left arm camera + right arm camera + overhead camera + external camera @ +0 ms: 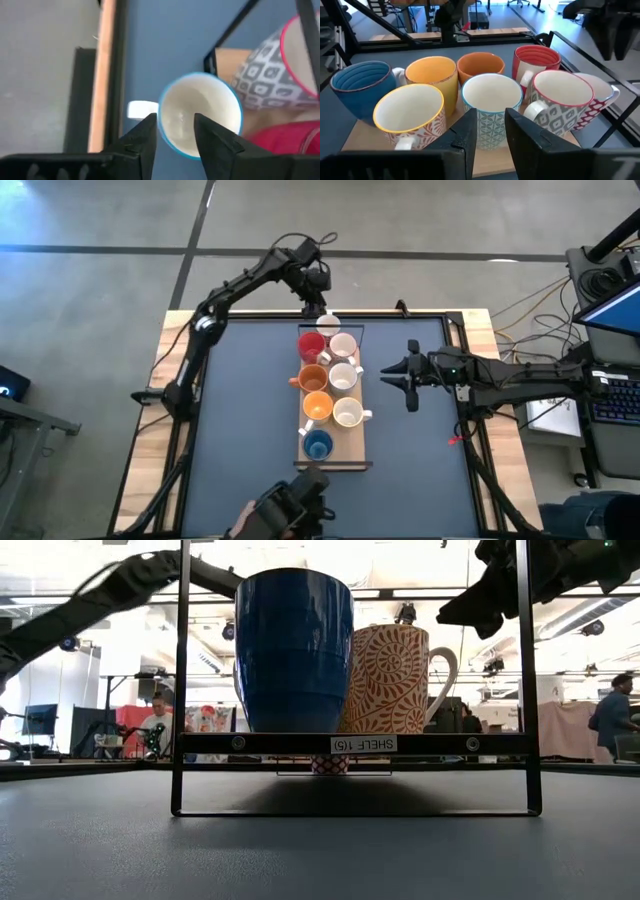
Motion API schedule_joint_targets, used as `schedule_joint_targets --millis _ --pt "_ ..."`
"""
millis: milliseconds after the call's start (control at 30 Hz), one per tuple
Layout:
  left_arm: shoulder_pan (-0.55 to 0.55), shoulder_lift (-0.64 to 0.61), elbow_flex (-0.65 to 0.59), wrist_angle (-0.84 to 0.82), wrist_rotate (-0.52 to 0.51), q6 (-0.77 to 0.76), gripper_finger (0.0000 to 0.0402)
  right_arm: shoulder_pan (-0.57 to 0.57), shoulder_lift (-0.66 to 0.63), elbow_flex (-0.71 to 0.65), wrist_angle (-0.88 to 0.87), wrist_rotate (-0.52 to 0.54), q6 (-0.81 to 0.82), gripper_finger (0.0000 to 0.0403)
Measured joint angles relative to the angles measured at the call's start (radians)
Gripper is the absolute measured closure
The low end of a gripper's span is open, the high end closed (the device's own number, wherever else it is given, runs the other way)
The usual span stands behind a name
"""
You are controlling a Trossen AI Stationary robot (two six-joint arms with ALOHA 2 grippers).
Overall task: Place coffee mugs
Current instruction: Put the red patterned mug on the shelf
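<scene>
Mugs [328, 390] sit packed on wooden shelf board [352, 448] at table centre. Left gripper [175, 131] at 12 o'clock end, fingers parted astride white mug's [200, 117] rim, nothing clamped. Right gripper [412, 376] at 3 o'clock, slightly open, empty. Risk: retreating finger could catch rim, tipping mug into neighbours.

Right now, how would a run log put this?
left gripper: open over white mug | right gripper: waiting beside shelf
</scene>
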Motion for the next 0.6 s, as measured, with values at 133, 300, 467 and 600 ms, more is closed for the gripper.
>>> schedule_joint_targets --millis 133,300,467,600 --pt "-0.014 0.067 0.071 -0.08 0.001 0.034 0.0276 0.0 0.011 0.0 0.016 0.001 -0.009 0.031" --pt "-0.021 0.078 0.055 -0.06 -0.006 0.052 0.0275 0.0 0.028 0.0 0.041 0.001 -0.018 0.0309" --pt "-0.02 0.086 0.053 -0.026 -0.032 0.03 0.0275 0.0 0.028 0.0 0.045 0.002 -0.017 0.031" --pt "-0.019 0.089 0.052 -0.023 -0.029 0.025 0.0275 0.0 0.028 0.0 0.045 0.002 -0.018 0.031"
